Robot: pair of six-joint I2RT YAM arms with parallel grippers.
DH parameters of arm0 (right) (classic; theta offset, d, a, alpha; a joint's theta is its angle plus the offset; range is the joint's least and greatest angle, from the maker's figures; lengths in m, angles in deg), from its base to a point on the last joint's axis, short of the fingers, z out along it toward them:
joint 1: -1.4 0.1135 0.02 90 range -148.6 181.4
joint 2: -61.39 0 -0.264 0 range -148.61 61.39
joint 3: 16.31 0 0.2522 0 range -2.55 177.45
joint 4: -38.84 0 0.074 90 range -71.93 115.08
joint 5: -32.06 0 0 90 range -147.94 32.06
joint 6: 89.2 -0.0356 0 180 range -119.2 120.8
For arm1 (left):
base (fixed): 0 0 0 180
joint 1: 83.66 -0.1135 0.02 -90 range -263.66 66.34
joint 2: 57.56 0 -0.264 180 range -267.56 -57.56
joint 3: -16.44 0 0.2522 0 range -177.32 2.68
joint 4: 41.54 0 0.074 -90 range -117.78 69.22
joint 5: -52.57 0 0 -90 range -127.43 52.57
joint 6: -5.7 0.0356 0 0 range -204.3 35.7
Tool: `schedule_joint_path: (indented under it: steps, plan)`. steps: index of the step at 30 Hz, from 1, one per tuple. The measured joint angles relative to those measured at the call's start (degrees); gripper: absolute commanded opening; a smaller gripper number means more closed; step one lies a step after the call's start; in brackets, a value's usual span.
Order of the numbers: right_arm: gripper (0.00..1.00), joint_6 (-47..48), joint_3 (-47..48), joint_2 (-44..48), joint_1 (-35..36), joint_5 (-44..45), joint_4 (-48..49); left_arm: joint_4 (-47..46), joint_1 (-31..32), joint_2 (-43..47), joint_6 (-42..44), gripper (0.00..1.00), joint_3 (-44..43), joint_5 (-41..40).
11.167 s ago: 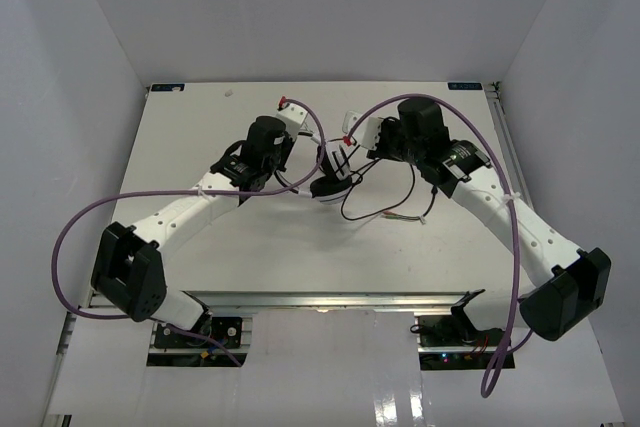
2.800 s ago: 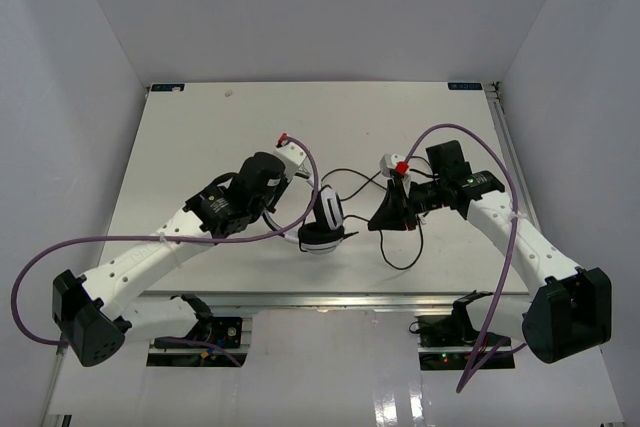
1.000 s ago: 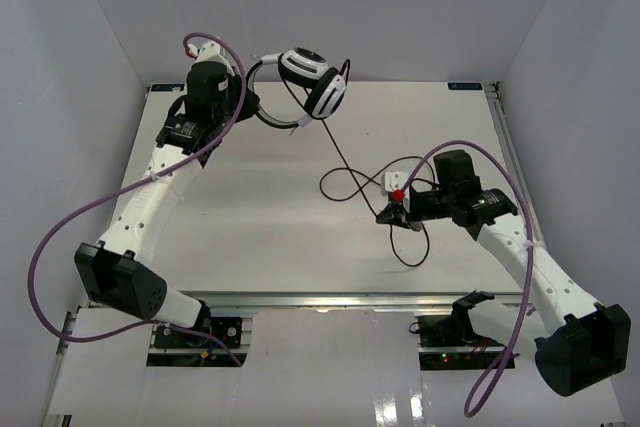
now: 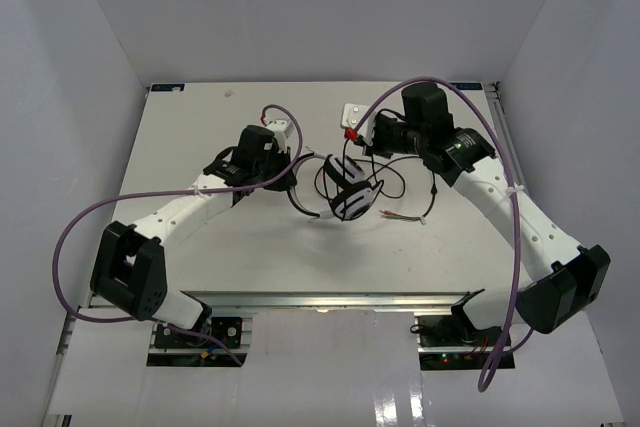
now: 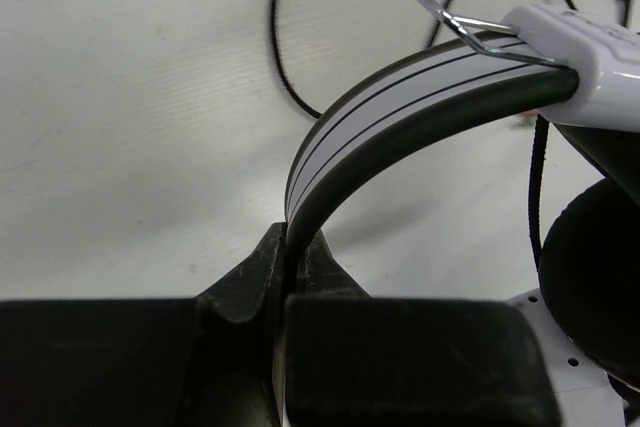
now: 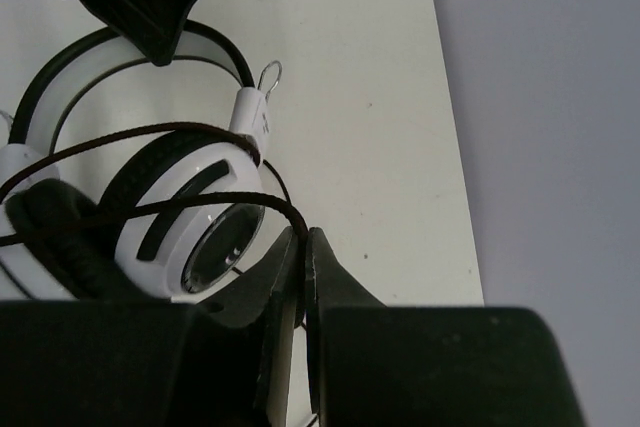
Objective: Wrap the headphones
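Winding looks under way over the middle of the table [image 4: 200, 117]: headphones [image 4: 345, 195] with headband [image 5: 400, 107] pinched by the left gripper [image 5: 288, 247], cord [image 6: 200, 206] crossing the ear cups [image 6: 215, 172] and nipped by the right gripper [image 6: 300, 242]; next calls for another loop, taking up the loose tail [image 4: 398, 215].

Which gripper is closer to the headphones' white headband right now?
Left. The left gripper has its jaws shut right on the headband. The right gripper is off the band, over by an ear cup, jaws pinched on the cord.
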Motion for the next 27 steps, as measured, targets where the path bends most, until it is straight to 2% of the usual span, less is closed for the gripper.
schedule_joint_path:
  steps: [13, 17, 22, 27]
  plan:
    - [0.08, -3.87, -5.5, -4.01, 0.0, -3.62, 3.84, -0.94, 2.35, 4.5, 2.51, 0.0, 1.56, 12.65]
    - [0.08, -5.64, -7.07, -3.92, -1.29, -4.43, 5.4, -0.52, 2.33, 6.2, 2.6, 0.0, 1.56, 13.11]
    - [0.08, -9.3, -10.06, -3.23, -6.15, -10.41, 7.29, 1.29, 2.33, 7.88, 3.04, 0.0, 0.89, 12.09]
    - [0.17, -12.9, -14.49, -1.96, -9.04, -18.31, 9.53, 5.67, 2.35, 7.88, 4.51, 0.0, -2.47, 10.36]
